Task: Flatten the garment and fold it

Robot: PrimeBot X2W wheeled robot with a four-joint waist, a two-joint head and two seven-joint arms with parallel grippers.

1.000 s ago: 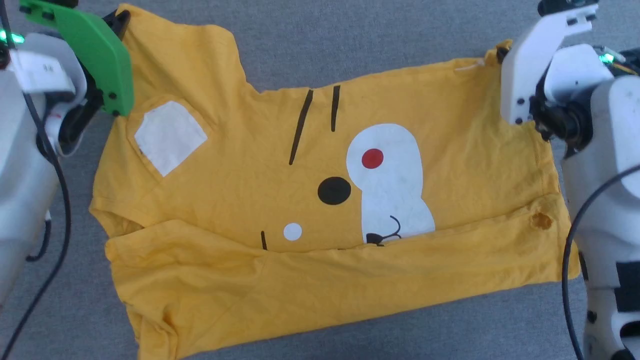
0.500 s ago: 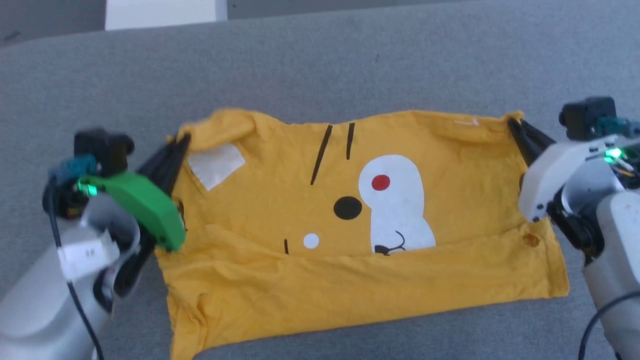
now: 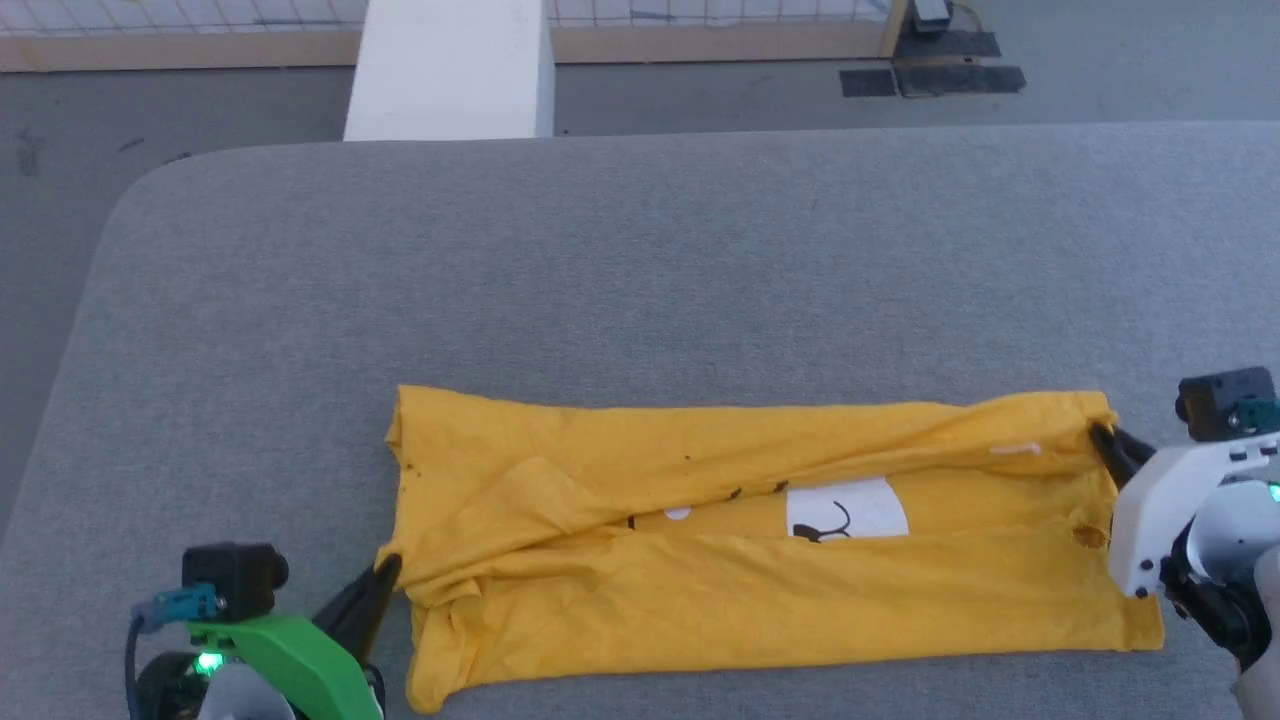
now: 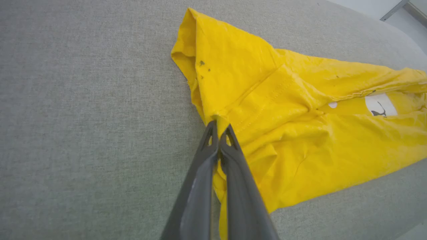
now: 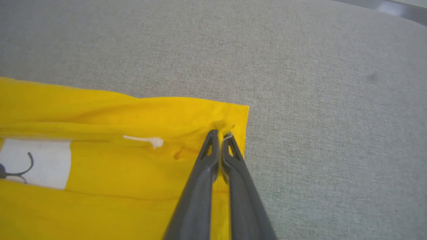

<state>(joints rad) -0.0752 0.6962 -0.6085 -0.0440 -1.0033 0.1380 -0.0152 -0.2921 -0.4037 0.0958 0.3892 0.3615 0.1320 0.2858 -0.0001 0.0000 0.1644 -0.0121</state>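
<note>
Head view, as I stand watching: the left gripper [image 3: 385,575] sits at about 8 o'clock on the grey padded surface [image 3: 640,280]. Its two dark fingers are pinched tight on a seamed corner at the left end of the garment [image 3: 760,600]. The yellow T-shirt lies as a long band across the near half of the surface. Its far and near edges are folded inward, so only a strip of the white patch [image 3: 848,508] peeks out along the middle. Over at 4 o'clock the right gripper [image 3: 1100,437] is clamped the same way on the shirt's far right corner.

The cloth looks thin, light and limp. It wrinkles and bunches near the left hold, so I judge it would slide easily over the padded top and sag wherever nothing supports it. Corners and stitched hems seem the best places to take it. I would hold both ends at once and keep them taut, so the folded layers do not slip apart.
</note>
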